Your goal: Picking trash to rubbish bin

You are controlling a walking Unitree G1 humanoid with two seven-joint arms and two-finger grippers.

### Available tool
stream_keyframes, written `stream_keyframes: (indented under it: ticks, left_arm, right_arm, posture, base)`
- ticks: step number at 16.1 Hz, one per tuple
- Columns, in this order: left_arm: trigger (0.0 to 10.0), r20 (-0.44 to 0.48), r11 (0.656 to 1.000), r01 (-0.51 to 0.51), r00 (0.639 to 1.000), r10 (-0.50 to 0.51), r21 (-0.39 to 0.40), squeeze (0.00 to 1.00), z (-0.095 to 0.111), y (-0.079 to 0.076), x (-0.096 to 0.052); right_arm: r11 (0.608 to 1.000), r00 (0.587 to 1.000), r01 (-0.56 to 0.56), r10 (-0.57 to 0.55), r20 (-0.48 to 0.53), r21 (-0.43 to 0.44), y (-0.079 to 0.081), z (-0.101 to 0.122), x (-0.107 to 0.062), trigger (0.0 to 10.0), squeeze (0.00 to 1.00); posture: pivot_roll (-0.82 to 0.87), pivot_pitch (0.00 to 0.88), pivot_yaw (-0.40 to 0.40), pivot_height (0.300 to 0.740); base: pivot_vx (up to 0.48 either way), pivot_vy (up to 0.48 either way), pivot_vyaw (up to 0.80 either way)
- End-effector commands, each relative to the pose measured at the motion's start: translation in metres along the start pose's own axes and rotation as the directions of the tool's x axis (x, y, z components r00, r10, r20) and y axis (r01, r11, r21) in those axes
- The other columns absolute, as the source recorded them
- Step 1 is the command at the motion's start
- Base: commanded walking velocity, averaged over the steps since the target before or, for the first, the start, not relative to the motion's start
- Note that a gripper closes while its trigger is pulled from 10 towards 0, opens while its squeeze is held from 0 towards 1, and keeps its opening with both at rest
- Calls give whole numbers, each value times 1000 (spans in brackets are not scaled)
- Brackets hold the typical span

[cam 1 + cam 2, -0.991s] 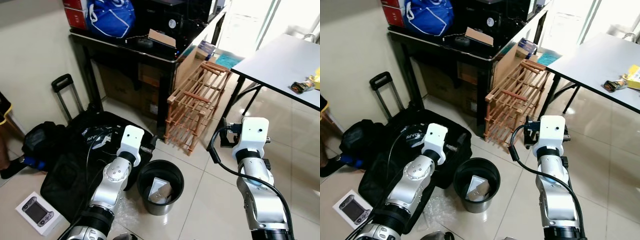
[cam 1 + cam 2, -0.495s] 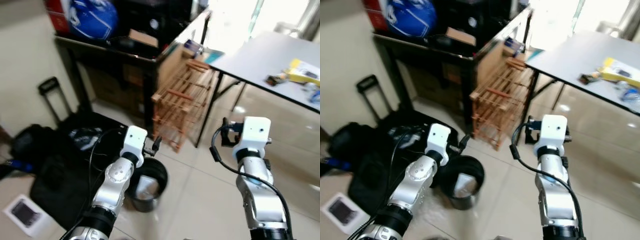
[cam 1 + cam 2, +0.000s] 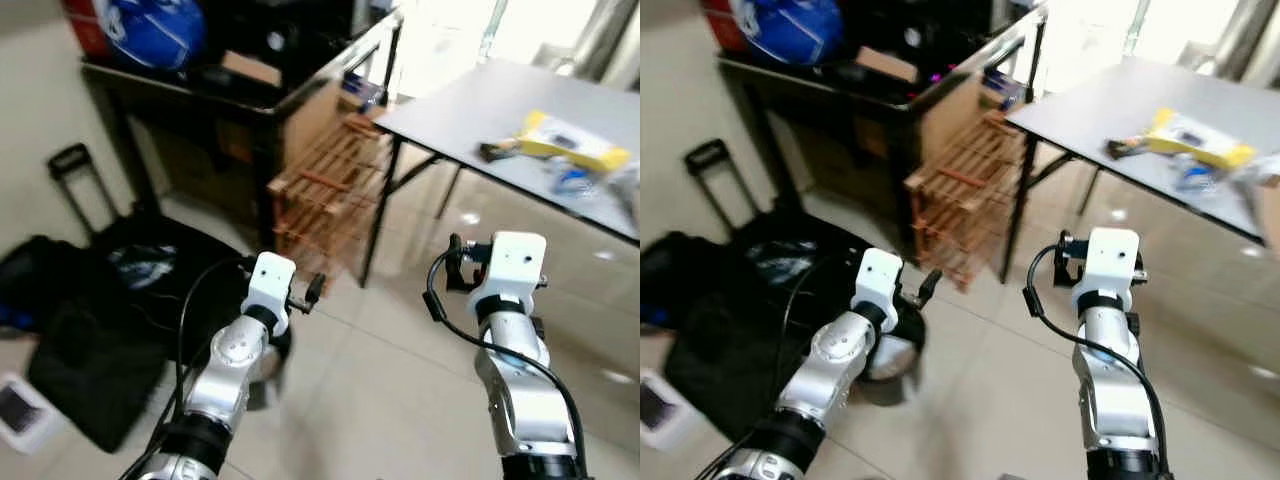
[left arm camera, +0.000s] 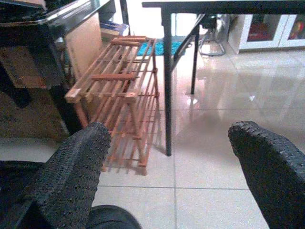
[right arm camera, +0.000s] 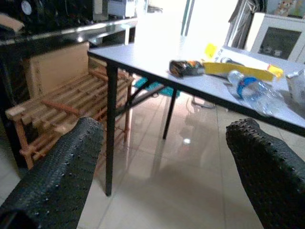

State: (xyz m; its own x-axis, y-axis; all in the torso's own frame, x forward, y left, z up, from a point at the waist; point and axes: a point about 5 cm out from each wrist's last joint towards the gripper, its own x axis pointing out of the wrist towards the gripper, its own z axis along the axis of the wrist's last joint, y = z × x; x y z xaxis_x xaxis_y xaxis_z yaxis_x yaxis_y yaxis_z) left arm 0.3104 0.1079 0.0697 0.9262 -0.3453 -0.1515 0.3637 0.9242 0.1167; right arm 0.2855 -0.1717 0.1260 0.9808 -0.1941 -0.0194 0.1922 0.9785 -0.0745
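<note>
On the grey table (image 3: 470,110) at the right lie a dark wrapper (image 5: 187,67), a yellow packet (image 5: 238,71) and a clear plastic bottle (image 5: 255,93). The black rubbish bin (image 3: 892,356) stands on the floor at the left, mostly hidden behind my left arm; its rim (image 4: 112,217) is low in the left wrist view. My left gripper (image 4: 167,162) is open and empty above the bin, facing the wooden rack. My right gripper (image 5: 159,162) is open and empty, held up in front of the table and short of its near edge.
A wooden rack (image 3: 325,185) leans against a black desk (image 3: 230,95) that carries a blue bag (image 3: 150,25). A black suitcase (image 3: 110,320) and a white box (image 3: 15,410) lie on the floor at the left. Pale tiles stretch under the table between its black legs (image 3: 378,215).
The camera has swung to the right: the grey table with its trash has come further into view and the bin has slid left behind my left arm. Both grippers stay open.
</note>
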Motion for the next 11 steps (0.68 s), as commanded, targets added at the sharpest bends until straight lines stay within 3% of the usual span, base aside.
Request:
stream_keyframes:
  ticks: [1,11]
  left_arm:
    - [10000,0,1000,-12,1000,12,7,0,1,5,-1]
    - [10000,-10,1000,-3,1000,3,15,0,0,4,2]
  right_arm:
    - [1000,1000,-16,16,6,12,5,3,0,10000,0]
    - [1000,1000,-17,17,-11,19,7,0,1,10000,0]
  posture:
    - [-62,72,11,740]
    - [-65,65,20,740]
  base:
    - [0,-461,0]
    - [0,-463,0]
